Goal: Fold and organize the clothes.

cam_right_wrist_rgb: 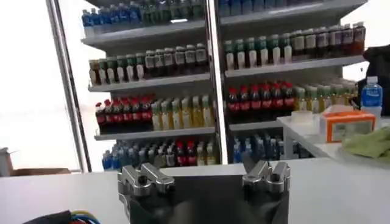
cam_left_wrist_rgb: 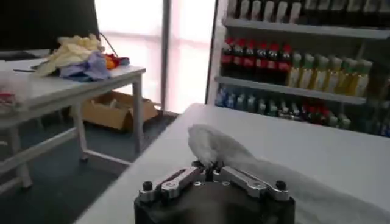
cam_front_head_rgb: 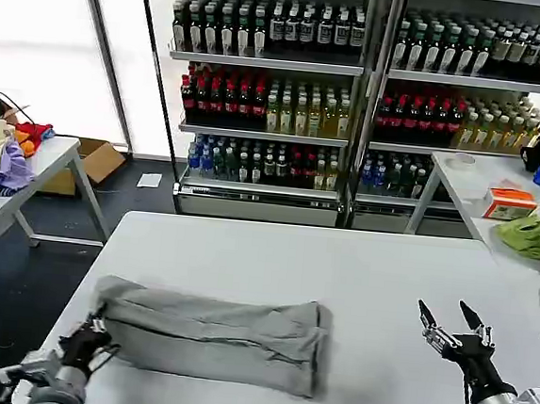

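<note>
One grey shirt (cam_front_head_rgb: pixel 213 334) lies folded into a long band across the near left of the white table (cam_front_head_rgb: pixel 359 267). It looks soft, light and floppy, best held by its corners or edges. The left gripper (cam_front_head_rgb: pixel 91 335) is pinched closed on the shirt's left end. The right gripper (cam_front_head_rgb: pixel 449 326) hovers well to the right, fingers spread, holding nothing.

The shirt (cam_front_head_rgb: pixel 216 337) is a plain light grey, with no print showing on its upper face. It lies on a white table (cam_front_head_rgb: pixel 358 276). Both the left gripper (cam_front_head_rgb: pixel 98 332) and the right gripper (cam_front_head_rgb: pixel 449 324) are black with silvery metal links. On the side table (cam_front_head_rgb: pixel 36 167), also white, sits a heap of pale yellow, purple and red garments (cam_front_head_rgb: pixel 5 152). A lime-green cloth (cam_front_head_rgb: pixel 527 234) lies beside an orange box (cam_front_head_rgb: pixel 510 203).
</note>
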Controlling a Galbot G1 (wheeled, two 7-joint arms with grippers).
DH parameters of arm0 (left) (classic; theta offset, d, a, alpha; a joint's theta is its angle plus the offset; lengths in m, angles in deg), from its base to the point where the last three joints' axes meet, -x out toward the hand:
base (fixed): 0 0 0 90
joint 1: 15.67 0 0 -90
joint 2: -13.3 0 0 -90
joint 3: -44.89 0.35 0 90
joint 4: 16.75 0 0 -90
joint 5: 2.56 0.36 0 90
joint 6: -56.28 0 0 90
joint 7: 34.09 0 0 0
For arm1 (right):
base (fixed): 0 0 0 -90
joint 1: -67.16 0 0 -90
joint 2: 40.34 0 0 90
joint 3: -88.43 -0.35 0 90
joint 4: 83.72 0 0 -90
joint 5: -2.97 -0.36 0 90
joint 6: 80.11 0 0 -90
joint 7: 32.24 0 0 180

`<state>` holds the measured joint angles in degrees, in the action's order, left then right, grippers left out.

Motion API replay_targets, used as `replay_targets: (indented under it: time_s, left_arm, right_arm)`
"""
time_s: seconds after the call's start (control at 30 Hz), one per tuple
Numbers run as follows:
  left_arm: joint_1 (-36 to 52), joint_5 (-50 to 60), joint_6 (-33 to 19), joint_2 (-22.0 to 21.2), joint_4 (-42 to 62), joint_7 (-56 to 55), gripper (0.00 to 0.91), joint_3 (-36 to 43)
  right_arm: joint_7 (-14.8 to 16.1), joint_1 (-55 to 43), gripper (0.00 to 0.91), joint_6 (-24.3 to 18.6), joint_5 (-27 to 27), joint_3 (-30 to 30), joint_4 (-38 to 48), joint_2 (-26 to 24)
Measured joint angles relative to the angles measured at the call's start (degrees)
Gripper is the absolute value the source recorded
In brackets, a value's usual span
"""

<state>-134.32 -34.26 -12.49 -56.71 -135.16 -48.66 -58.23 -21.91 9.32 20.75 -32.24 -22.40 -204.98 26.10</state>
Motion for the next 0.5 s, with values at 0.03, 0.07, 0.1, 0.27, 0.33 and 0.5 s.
replay_targets:
  time_s: [0.03,0.07,0.1,0.27,0.33,0.5]
  left_arm:
    - [0.3,-0.7,0.3,1.1,0.6,0.9,0.03,-1.6]
    - [0.5,-1.4,0.6,2.1,1.3,1.6,0.03,-3.1]
    - [0.9,-2.2,1.1,3.4,2.0,2.5,0.03,-4.8]
    - [1.6,-5.9,3.1,7.6,3.0,4.8,0.03,-10.1]
    - [1.5,-7.7,3.5,8.3,2.2,5.0,0.03,-11.0]
    - [1.7,-12.7,3.7,8.8,-3.0,4.1,0.03,-10.0]
  right_arm:
    - [0.0,0.0,0.907,0.0,0.0,0.0,-0.1,0.0]
    - [0.0,0.1,0.907,0.0,0.0,0.1,-0.1,0.0]
    - [0.0,0.2,0.907,0.0,0.0,0.1,-0.3,0.0]
    - [0.1,0.8,0.907,-0.2,0.1,-0.1,-0.6,0.4]
    - [0.1,1.0,0.907,-0.2,0.1,-0.1,-0.7,0.5]
    - [0.1,1.1,0.907,-0.2,0.5,0.2,-0.9,0.7]
